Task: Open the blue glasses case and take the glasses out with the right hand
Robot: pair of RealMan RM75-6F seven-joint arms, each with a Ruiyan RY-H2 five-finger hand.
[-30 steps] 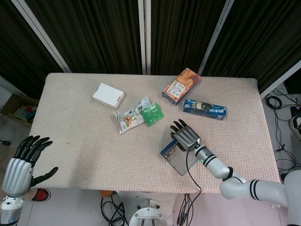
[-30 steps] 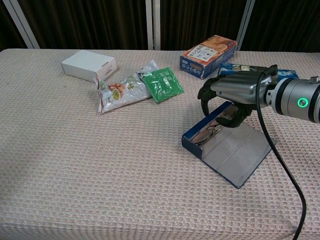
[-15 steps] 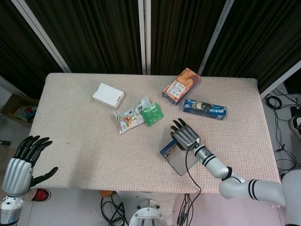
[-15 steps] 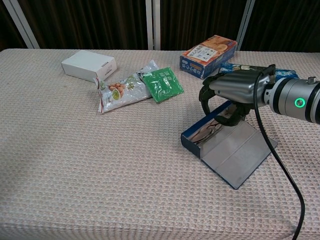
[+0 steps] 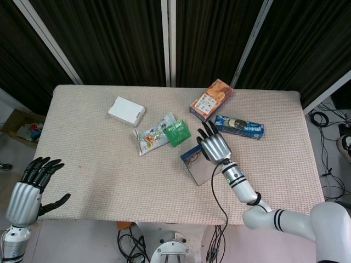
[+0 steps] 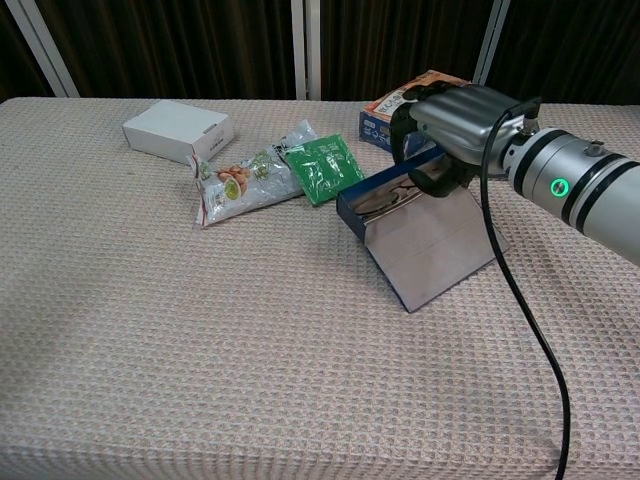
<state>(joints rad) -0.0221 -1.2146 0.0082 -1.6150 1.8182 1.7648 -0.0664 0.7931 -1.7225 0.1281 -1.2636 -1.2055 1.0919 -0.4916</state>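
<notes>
The blue glasses case [image 5: 189,159] [image 6: 362,208] is held open, raised and tilted over mid-table, its grey lid [image 6: 430,245] folded down toward the front. The glasses [image 6: 388,195] lie inside the blue tray. My right hand [image 5: 214,147] [image 6: 450,125] is on the case's far right end, fingers curled over the wall and thumb down in the tray beside the glasses. It grips that end; whether it also pinches the glasses I cannot tell. My left hand [image 5: 30,186] hangs open off the table's front left corner, seen only in the head view.
Just left of the case lie a green packet [image 5: 176,132] [image 6: 322,168] and a snack bag [image 5: 151,137] [image 6: 240,185]. A white box [image 5: 126,111] [image 6: 177,130] sits further back left. An orange box [image 5: 211,98] and a blue packet [image 5: 239,126] lie behind the right hand.
My right hand has moved toward the back left, and the open case has been lifted with it toward the green packet. The left hand has barely moved.
</notes>
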